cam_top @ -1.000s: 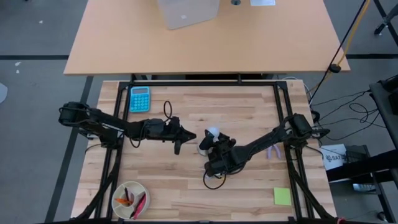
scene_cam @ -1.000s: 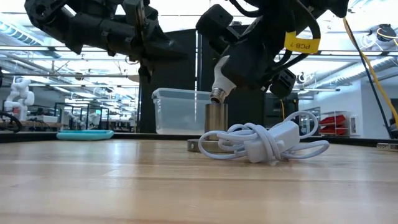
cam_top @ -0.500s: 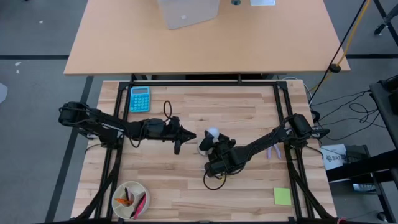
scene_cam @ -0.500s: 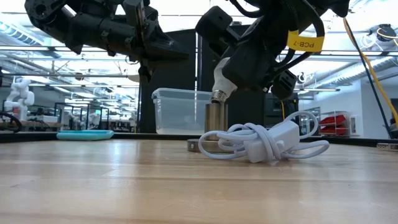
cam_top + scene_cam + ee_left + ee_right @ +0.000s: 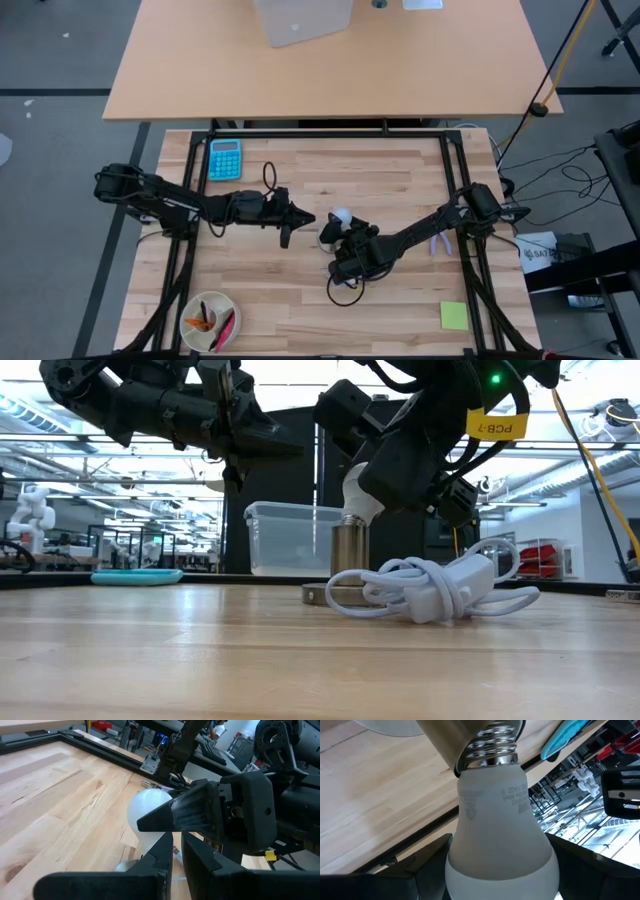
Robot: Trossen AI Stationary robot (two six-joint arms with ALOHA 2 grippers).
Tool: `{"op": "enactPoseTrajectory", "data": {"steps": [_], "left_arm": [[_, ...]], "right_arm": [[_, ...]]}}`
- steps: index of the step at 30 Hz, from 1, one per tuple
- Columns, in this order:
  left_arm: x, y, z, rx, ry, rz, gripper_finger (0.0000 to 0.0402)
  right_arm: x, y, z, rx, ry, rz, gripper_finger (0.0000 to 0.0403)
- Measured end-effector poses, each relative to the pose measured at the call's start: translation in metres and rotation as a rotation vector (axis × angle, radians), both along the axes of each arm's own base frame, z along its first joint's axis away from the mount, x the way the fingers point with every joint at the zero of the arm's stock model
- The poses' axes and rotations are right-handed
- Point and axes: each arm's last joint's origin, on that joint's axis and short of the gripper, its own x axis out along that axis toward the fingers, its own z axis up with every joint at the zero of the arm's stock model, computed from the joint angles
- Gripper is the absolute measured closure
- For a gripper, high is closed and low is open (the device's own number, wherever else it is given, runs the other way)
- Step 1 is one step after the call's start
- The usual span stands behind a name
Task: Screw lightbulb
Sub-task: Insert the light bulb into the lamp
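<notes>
Lightbulb (image 5: 357, 488): held above mid-table, right of centre, globe up and tilted, screw base just entering the mouth of the socket (image 5: 349, 546).
Thread: only the first turns at the brass rim in the right wrist view; likely to cross-thread or jam if turned while tilted like this.
Right gripper (image 5: 352, 232): fingers apart around the globe, one on each side; a slack hold could let the smooth glass spin or tip out of the socket.
Socket: upright metal cylinder on a flat disc, not clamped; could twist or topple under turning force.
Cable (image 5: 432, 587): white, coiled in a heap just near of the socket; could snag and drag the socket.
Left gripper (image 5: 287, 218): fingers nearly together, empty, hanging just left of the bulb; too close, could be bumped.
</notes>
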Motion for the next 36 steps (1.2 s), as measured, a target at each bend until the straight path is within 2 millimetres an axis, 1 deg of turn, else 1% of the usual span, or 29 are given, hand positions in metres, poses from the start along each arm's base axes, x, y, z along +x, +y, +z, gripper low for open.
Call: {"op": "enactPoseTrajectory", "data": {"steps": [13,24,36], "left_arm": [[0.000,0.000,0.000,0.002,0.001,0.000,0.0360],[0.000,0.000,0.000,0.004,0.002,-0.001,0.0360],[0.000,0.000,0.000,0.005,0.002,-0.001,0.0360]], "right_arm": [[0.001,0.002,0.000,0.003,0.000,0.013,0.0105],[0.000,0.013,0.001,0.012,-0.025,0.044,0.0105],[0.001,0.014,0.002,0.003,-0.015,0.058,0.0105]]}}
